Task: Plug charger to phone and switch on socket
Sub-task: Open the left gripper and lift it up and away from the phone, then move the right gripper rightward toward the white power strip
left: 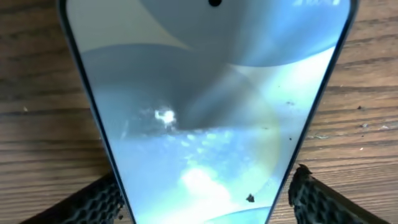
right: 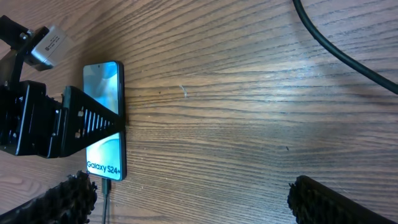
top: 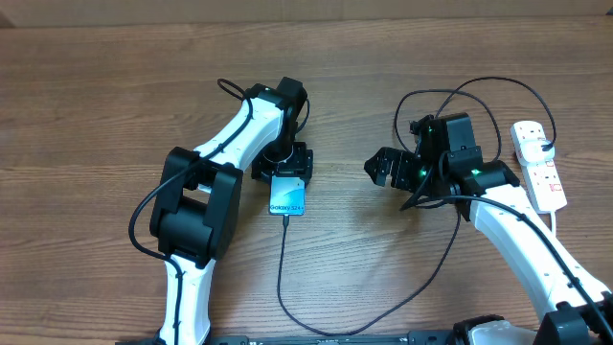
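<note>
Matte brown table (top: 96,96), wood grain running L-R. Flat on it, centre-L, screen up: phone (top: 287,195), a slim rect. w/ dark rim and glossy pale-blue glass. Thin black charger (top: 281,259) leaves the phone's near end, runs toward the near edge, curves R and loops up behind the R arm. Far R, well apart from the phone: socket (top: 539,165), a white oblong plastic strip w/ black plug (top: 548,146) in it. Its red switches are too small to read their position. L gripper (top: 289,178) sits over the phone's far end. L wrist cam: phone (left: 205,112) fills the view, w/ glare spots and specks on the glass that overhead misses. Ribbed black fingers (left: 93,202) stand one each side of it, jaws spread wide, not clamped. Pad at view R looks just clear of the rim; the other is too close to tell. R gripper (top: 381,171) hangs R of the phone, apart from it. R wrist cam: R gripper (right: 186,202) has knurled pads wide apart w/ only bare wood between, so open and empty. This cam shows "Galaxy S24+" sharp on the phone (right: 106,124) and the charger (right: 106,190) tip meeting the near end. Whether it is fully seated, can't tell.
</note>
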Robot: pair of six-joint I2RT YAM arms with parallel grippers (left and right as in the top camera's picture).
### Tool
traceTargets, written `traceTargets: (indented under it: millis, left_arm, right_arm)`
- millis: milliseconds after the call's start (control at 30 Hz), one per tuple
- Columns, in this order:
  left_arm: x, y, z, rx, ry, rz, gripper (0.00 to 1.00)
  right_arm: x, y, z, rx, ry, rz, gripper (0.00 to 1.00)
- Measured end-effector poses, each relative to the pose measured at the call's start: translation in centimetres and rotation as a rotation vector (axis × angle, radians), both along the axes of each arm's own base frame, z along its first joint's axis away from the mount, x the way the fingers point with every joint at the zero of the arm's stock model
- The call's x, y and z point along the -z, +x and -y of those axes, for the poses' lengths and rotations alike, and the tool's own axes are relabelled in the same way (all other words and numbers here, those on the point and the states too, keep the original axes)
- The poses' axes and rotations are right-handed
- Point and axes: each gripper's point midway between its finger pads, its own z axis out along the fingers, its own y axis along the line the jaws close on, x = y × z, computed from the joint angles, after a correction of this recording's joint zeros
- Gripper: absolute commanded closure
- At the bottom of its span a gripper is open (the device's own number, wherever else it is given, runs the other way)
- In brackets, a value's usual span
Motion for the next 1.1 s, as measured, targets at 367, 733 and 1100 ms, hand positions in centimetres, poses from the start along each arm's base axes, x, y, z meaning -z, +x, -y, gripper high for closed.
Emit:
traceTargets:
  millis: [367,733,1100]
  left_arm:
    - [0.0,0.0,0.0,0.000,0.000,-0.002,0.13]
    - [-4.7,2.8,0.3,-0.017,-0.024,0.062,0.00]
    - [-9.1,8.3,-5.0,-0.173,-0.059,0.186,0.00]
  right_arm:
    - [0.0,0.0,0.0,0.000,0.000,0.000,0.00]
    - [0.0,0.0,0.0,0.000,0.000,0.000,0.00]
    - [0.0,0.0,0.0,0.000,0.000,0.000,0.00]
